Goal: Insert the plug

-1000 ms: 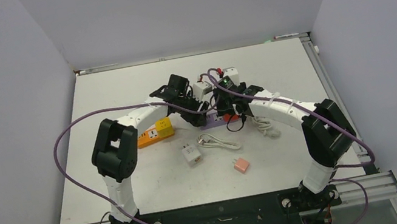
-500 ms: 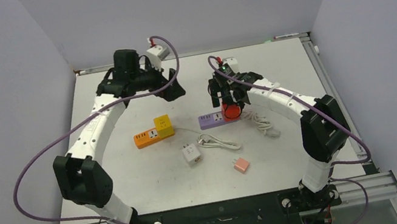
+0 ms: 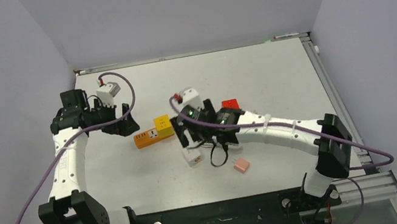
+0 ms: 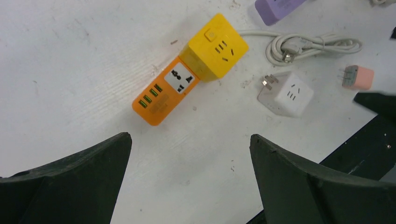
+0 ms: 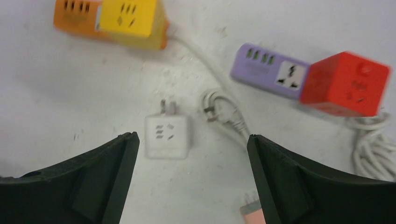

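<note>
My right gripper (image 5: 190, 137) hangs open over the white plug (image 5: 166, 136); my left gripper (image 4: 189, 136) gapes empty above the orange strip (image 4: 159, 97).

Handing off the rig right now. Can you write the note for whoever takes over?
Left gripper: open, empty, near the orange strip.
Right gripper: open, empty, over the white adapter.
Red cube sits on the purple strip; yellow cube on the orange one.
White adapter and pink plug lie loose on the table.
Left to do: probably grasp the white adapter and plug it in.
</note>
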You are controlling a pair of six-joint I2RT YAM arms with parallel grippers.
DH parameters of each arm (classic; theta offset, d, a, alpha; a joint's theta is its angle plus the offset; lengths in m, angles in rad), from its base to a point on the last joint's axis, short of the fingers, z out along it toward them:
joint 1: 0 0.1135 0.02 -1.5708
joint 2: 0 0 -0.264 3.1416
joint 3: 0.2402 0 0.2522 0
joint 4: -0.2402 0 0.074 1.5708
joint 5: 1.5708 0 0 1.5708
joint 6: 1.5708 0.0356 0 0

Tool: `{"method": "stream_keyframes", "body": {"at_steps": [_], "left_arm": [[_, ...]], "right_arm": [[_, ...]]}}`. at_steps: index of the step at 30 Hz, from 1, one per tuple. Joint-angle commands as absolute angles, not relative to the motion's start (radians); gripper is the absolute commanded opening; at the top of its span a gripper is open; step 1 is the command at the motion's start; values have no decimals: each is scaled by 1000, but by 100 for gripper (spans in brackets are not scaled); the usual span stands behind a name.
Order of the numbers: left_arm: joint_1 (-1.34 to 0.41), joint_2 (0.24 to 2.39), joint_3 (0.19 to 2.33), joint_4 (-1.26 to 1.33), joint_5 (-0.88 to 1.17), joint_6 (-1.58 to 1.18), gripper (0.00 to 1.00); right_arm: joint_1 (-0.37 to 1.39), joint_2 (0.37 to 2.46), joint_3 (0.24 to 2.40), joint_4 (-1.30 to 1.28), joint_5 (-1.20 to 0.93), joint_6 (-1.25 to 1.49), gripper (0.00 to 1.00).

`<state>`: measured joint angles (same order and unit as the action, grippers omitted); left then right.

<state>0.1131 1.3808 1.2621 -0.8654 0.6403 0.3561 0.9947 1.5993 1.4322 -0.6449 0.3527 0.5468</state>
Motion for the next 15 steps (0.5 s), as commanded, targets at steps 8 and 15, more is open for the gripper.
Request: {"method": "stream_keyframes", "body": {"at_steps": [8, 15], "left_arm": [[163, 1144, 1164, -968, 647, 474, 96], [163, 1101, 1134, -967, 667, 471, 96]], "right_arm": [[1247, 1808, 1358, -565, 423, 613, 92], [1239, 1866, 1351, -570, 486, 612, 94]]}}
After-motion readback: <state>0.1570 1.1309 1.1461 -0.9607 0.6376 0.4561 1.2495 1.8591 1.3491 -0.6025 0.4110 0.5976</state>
